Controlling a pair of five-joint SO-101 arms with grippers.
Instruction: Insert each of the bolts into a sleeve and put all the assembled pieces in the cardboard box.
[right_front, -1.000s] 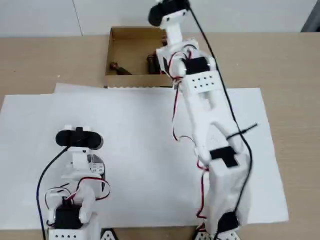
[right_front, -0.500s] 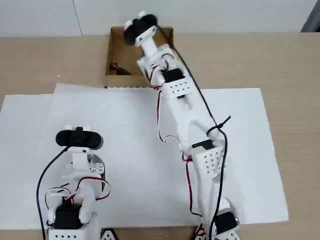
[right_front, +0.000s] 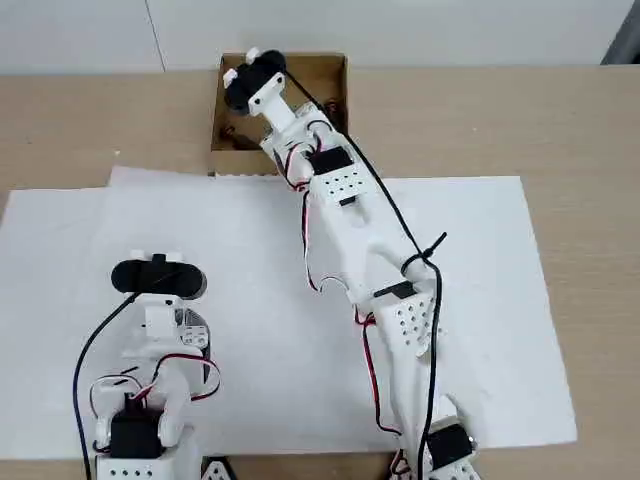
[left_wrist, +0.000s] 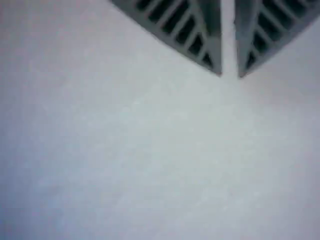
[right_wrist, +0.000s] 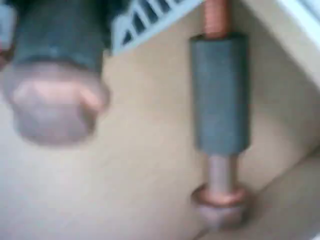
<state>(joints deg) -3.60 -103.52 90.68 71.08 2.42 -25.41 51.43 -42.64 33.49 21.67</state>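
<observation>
My right gripper (right_wrist: 65, 30) hangs inside the cardboard box (right_front: 335, 75) at the back of the table, shut on an assembled piece (right_wrist: 55, 95): a copper bolt in a dark sleeve, its head toward the camera. One grey ribbed finger (right_wrist: 145, 20) shows beside it. A second assembled piece (right_wrist: 219, 125) lies on the box floor against a wall. In the high view the right arm (right_front: 340, 190) stretches over the box's left half, with a piece (right_front: 232, 132) lying below its wrist. My left gripper (left_wrist: 229, 70) is shut and holds nothing, just above the white paper (left_wrist: 125, 160).
A large white paper sheet (right_front: 200, 230) covers the table's middle. The left arm (right_front: 155, 330) stands folded at the front left. Bare wooden table (right_front: 500, 120) lies to the right of the box and around the sheet.
The right arm has swung leftward across the box, from its right side to its left half. The left arm has not moved.
</observation>
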